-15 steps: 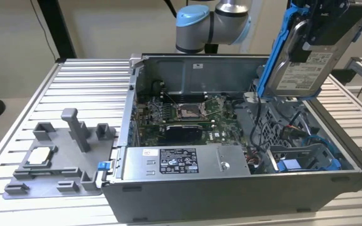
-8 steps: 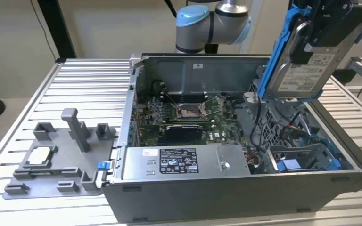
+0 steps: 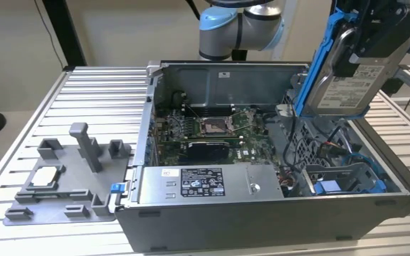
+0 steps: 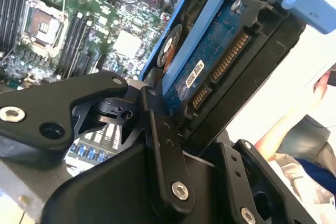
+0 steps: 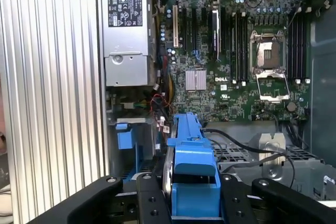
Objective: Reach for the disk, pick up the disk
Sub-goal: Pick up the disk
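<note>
The disk [image 3: 340, 80], a silver-grey drive with a white barcode label in a blue plastic bracket, hangs upright in my gripper [image 3: 365, 53] above the open computer case [image 3: 262, 224], lifted clear of everything below it. Read across the exterior view from its left: a grey plastic fixture [image 3: 62, 181] lies on the ribbed metal table [image 3: 98, 90], carrying a small white-topped square part [image 3: 45, 176]; just beside it stands the case, with the labelled power supply [image 3: 205, 184] along its near edge and the motherboard [image 3: 212, 128] with its bare processor socket behind; at the exterior view's right, low in the case, sits a blue plastic bay piece [image 3: 347, 184] without a drive, and high above that corner I hold the disk, my black fingers clamped across its upper part. My pale blue arm joint [image 3: 241, 26] shows behind the case's back wall. In the second wrist view, my black fingers [image 4: 163, 145] grip the disk [image 4: 220, 61] by its end, where its blue circuit board and gold connector pins face the camera, and the blue bracket wraps its edges; a person's arm [image 4: 283, 129] shows past the disk. In the first wrist view, the bracket's blue edge of the disk [image 5: 191, 156] rises between my fingers [image 5: 152, 198], with the motherboard [image 5: 231, 51] and the power supply [image 5: 126, 30] well below.
</note>
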### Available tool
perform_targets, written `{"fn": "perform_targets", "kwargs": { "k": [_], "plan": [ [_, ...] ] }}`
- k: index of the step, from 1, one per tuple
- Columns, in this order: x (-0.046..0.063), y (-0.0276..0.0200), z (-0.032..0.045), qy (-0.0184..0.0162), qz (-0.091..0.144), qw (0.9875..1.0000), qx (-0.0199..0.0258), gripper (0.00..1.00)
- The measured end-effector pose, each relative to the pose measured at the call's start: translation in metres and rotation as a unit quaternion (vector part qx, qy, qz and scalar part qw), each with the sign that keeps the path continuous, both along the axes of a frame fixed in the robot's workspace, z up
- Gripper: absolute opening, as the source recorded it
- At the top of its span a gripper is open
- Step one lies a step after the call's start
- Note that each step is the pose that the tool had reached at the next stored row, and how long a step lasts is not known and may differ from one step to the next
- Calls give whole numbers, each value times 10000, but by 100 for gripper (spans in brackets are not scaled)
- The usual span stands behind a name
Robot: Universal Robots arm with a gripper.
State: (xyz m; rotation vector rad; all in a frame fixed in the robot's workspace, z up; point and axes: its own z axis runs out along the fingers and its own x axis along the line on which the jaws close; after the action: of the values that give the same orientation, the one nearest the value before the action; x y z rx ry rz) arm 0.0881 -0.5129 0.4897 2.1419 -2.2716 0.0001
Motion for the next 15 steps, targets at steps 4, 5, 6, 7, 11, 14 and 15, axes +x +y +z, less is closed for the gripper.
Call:
{"fn": "perform_targets", "kwargs": {
  "k": [4, 5, 6, 7, 11, 14, 15],
  "plan": [
    [18, -84, -2, 2, 0, 10000, 0, 0],
    [24, -108, -3, 2, 0, 10000, 0, 0],
    [30, -130, -4, 2, 0, 10000, 0, 0],
    [35, -155, -5, 3, 0, 10000, 0, 0],
    [59, -253, -8, 5, 0, 10000, 1, 0],
    [77, -321, -10, 7, 0, 10000, 1, 0],
    [84, -346, -11, 8, 0, 10000, 1, 0]
  ]
}}
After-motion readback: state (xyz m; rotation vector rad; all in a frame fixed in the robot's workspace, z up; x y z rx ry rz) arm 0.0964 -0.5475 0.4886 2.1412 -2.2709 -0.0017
